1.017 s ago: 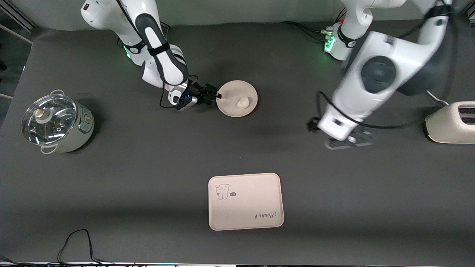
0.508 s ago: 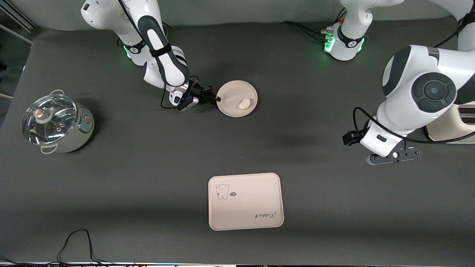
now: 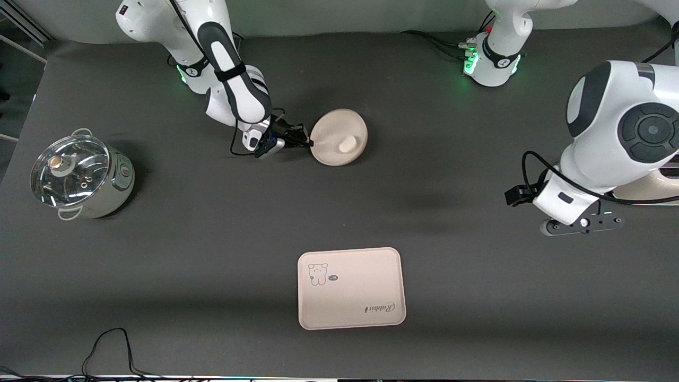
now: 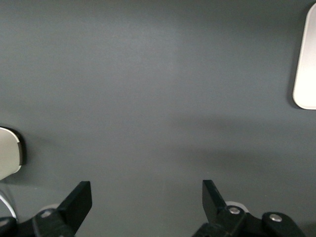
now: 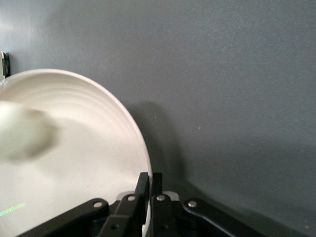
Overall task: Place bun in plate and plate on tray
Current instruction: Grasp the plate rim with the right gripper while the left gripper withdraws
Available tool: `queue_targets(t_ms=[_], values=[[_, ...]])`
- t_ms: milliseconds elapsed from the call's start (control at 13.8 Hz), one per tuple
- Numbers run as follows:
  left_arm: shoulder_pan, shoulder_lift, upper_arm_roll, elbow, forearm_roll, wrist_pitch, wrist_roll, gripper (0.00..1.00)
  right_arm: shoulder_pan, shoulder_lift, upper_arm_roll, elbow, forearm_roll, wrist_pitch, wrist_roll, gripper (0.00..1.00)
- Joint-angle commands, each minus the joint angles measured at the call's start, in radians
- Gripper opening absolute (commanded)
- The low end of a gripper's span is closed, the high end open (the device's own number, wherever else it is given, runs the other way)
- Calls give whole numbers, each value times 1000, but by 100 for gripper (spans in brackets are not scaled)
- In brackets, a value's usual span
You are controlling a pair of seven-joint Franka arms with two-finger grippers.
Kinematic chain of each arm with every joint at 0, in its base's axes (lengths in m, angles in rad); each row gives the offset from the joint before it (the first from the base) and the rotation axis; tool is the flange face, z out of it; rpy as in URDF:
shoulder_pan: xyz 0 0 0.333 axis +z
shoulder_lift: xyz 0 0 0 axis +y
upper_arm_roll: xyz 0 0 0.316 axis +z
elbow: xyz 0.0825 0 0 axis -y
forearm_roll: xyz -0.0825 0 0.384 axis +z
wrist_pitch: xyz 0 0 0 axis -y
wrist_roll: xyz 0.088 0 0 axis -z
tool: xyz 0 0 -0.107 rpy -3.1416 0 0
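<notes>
Starting from the right arm's end of the bench (image 3: 212,212), a cream pot (image 3: 79,178) with a glass lid stands alone, well apart from everything else. Next comes the right claw (image 3: 305,141), low at the rim of the plate (image 3: 331,151); its fingers (image 5: 143,197) are pressed together on that rim, pinching the plate, as the right wrist view shows clearly. The plate looks tilted, the pinched edge being lower. The bun (image 3: 348,143) lies in the plate, near the middle of it. The tray (image 3: 351,288) lies flat on the bench, nearer to the front camera than the plate and well apart from it, with nothing on it. Toward the left arm's end, the left claw (image 4: 147,202) hangs over bare bench with its fingers spread wide and holds nothing; this arm is moving away. Beside it a cream toaster (image 3: 650,193) is mostly hidden by the arm.
</notes>
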Motion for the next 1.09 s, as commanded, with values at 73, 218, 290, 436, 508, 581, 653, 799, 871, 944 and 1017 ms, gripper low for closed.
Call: queue_targets(t_ms=[73,218,290,436,508,581,653,799,871,944,1017], values=[[-81,-19,191,16,-48,-18,187,100,18,-7,-5,10,35,14,-33,0],[-73,-50,231,11,-71,-81,202,100,18,-7,-5,10,35,14,-33,0],[-67,-58,242,11,-71,-96,207,100,18,-10,-5,10,35,14,-33,0],[-35,-73,240,11,-71,-124,209,100,18,-17,-3,12,35,34,-36,0],[-26,-78,239,10,-71,-128,215,100,32,-23,-2,27,35,92,-30,0],[-26,-78,239,11,-74,-136,215,100,59,-26,-2,42,35,152,-19,0],[-26,-78,239,11,-83,-144,215,100,76,-26,-2,58,33,195,-18,0],[-24,-78,236,11,-93,-147,215,100,84,-24,-2,75,32,208,-18,0],[-24,-78,236,14,-94,-147,216,100,84,-24,-2,82,29,209,-16,0],[-25,-78,236,17,-112,-144,216,100,84,-23,-2,91,27,209,-16,0],[-27,-76,236,17,-138,-138,215,100,84,-20,-2,105,24,209,-15,0]])
